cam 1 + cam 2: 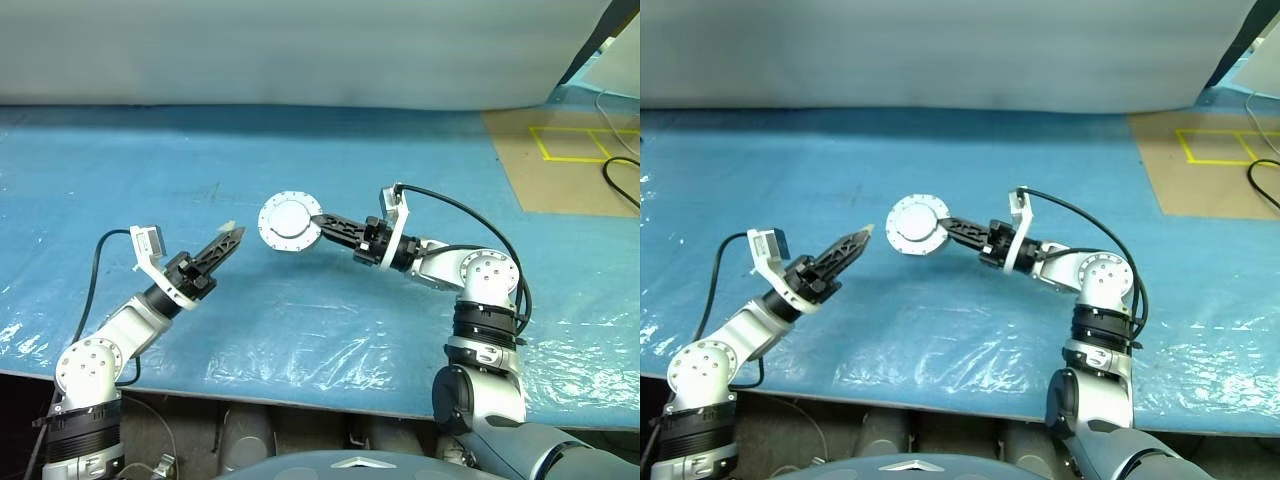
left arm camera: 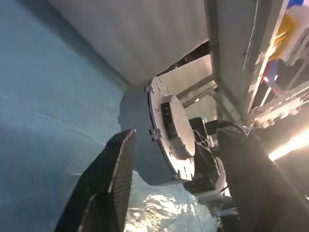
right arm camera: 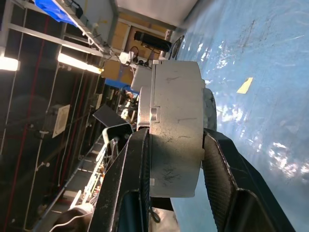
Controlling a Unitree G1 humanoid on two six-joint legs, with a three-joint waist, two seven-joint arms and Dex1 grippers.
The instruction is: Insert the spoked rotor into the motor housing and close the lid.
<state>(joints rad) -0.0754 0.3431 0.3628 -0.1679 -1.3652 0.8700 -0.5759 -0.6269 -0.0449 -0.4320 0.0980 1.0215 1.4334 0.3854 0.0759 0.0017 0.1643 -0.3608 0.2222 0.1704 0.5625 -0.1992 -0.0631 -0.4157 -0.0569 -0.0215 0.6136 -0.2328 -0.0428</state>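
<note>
The right gripper [image 1: 318, 222] clamps the motor housing [image 1: 290, 222] with the lid [image 3: 145, 104] on, above the blue table [image 1: 300, 320]. Just beside the housing, the left gripper [image 1: 234, 236] holds nothing; it is about half open.

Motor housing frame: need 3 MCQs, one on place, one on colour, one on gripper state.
1. Where is the motor housing?
A. lying flat on the sheet
B. held off the sheet in the right gripper
C. held in the left gripper

2. What colour is the table sheet?
A. blue
B. green
C. red

3. How does the right gripper stand?
A. wide open and empty
B. shut with nothing between its fingers
C. shut on the motor housing

Key: 1 B, the head views show the housing at the tips of the right fingers. 2 A, the sheet is blue throughout. 3 C, the right wrist view shows both fingers pressed against the housing's sides.
</note>
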